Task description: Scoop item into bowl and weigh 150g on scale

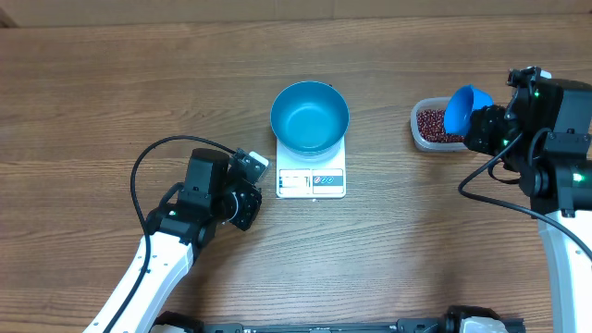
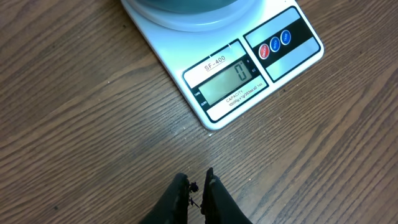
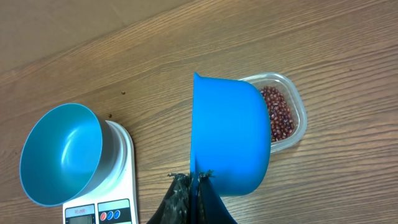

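Observation:
The bright blue bowl (image 1: 310, 116) (image 3: 62, 152) stands on the white scale (image 1: 312, 181) (image 2: 186, 50), and nothing shows inside it. The scale's display reads 0. Dark red beans (image 1: 430, 123) (image 3: 278, 115) lie in a clear tub (image 1: 418, 135) (image 3: 302, 121) at the right. My right gripper (image 3: 198, 176) is shut on the handle of a blue scoop (image 1: 465, 109) (image 3: 230, 134), held tilted over the tub's right side. My left gripper (image 2: 196, 180) hovers low over the wood just left of the scale's display edge, with only a thin slit between its fingers and nothing in them.
The left arm's black cable (image 1: 139, 171) loops over the table at the left. The right arm's cable (image 1: 490, 190) trails across the wood at the right. Bare wood lies between the scale and the tub.

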Controlling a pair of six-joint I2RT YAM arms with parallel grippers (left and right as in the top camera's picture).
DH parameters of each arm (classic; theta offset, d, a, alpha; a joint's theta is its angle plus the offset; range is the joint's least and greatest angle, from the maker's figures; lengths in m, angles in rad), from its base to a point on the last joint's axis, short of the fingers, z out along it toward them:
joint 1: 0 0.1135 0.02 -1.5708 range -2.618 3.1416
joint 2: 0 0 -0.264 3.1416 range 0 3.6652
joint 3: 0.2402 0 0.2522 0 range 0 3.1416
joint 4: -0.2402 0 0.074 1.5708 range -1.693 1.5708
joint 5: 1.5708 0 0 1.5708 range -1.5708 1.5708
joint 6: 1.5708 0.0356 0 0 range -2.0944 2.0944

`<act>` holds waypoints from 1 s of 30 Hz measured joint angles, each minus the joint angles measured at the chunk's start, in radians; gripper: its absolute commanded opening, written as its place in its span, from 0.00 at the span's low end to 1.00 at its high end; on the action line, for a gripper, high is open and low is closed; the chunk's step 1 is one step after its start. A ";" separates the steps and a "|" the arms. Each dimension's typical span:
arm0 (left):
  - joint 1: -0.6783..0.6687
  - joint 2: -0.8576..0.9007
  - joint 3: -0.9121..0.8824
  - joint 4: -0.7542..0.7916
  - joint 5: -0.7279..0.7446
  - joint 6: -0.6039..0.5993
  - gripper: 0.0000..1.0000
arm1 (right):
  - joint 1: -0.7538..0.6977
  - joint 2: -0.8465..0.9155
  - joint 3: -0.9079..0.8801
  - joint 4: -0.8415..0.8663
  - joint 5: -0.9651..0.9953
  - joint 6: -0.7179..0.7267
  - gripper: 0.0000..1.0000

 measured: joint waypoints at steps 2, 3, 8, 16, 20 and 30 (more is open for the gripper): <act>0.000 0.000 0.000 0.005 0.000 0.000 0.06 | 0.000 0.000 0.000 -0.002 0.000 0.000 0.04; 0.000 0.000 0.000 0.006 0.000 0.000 0.05 | 0.000 0.000 0.000 -0.002 0.000 0.000 0.04; 0.000 0.000 0.000 0.014 0.023 0.026 0.04 | 0.000 0.000 0.000 -0.009 0.000 0.000 0.04; 0.000 0.000 0.000 0.016 0.057 0.064 0.04 | 0.000 0.000 0.000 -0.009 0.000 0.000 0.04; 0.000 -0.011 0.000 0.008 0.060 0.077 0.04 | 0.000 0.000 0.000 -0.008 0.000 0.000 0.04; 0.000 -0.081 0.000 -0.042 0.037 0.073 0.04 | 0.000 0.000 0.000 -0.009 0.000 0.000 0.04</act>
